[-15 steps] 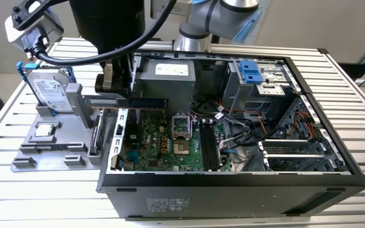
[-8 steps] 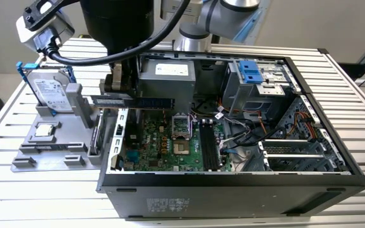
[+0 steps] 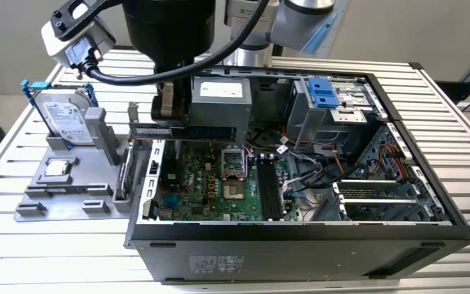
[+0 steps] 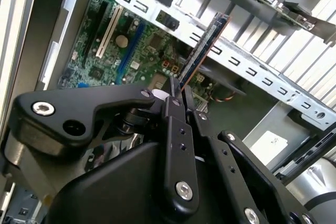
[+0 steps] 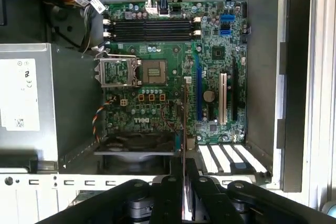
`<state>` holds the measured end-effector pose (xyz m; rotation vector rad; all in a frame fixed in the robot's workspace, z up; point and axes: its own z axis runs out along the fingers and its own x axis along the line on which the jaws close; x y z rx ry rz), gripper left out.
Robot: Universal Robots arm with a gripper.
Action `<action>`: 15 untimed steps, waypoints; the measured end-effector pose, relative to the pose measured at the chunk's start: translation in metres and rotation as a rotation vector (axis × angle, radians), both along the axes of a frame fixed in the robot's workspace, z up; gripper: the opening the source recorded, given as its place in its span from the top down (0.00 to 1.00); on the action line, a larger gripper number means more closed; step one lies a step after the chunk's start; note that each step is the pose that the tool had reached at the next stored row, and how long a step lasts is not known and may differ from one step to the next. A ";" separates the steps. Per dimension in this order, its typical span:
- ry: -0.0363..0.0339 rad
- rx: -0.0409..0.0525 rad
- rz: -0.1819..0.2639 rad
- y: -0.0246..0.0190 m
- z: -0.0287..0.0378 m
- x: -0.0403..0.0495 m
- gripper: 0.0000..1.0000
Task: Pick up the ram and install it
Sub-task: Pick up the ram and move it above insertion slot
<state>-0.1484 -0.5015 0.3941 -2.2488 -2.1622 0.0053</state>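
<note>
The end effector (image 3: 166,113) pinches the ram (image 3: 202,132), a long, thin dark stick with black chips. It is held level above the open computer case's (image 3: 300,239) motherboard (image 3: 218,184), upper left of centre in the exterior view.

Arm (image 3: 169,27): comes down from above, wrist pointing straight down.
Gripper (image 4: 176,92): black, fingers hanging vertical.
Jaws: clamped near the middle of the ram (image 4: 202,51), gripping its flat faces.

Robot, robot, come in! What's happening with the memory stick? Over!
Gripper shut on the ram. Ram held above the open computer case, not in the memory slots. No obstacle seen over the slots.
</note>
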 end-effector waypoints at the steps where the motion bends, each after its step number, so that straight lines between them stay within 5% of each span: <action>1: -0.0001 0.0000 0.000 0.0000 0.0000 0.0020 1.00; 15: 0.0000 -0.0001 0.000 0.0000 0.0000 0.0282 1.00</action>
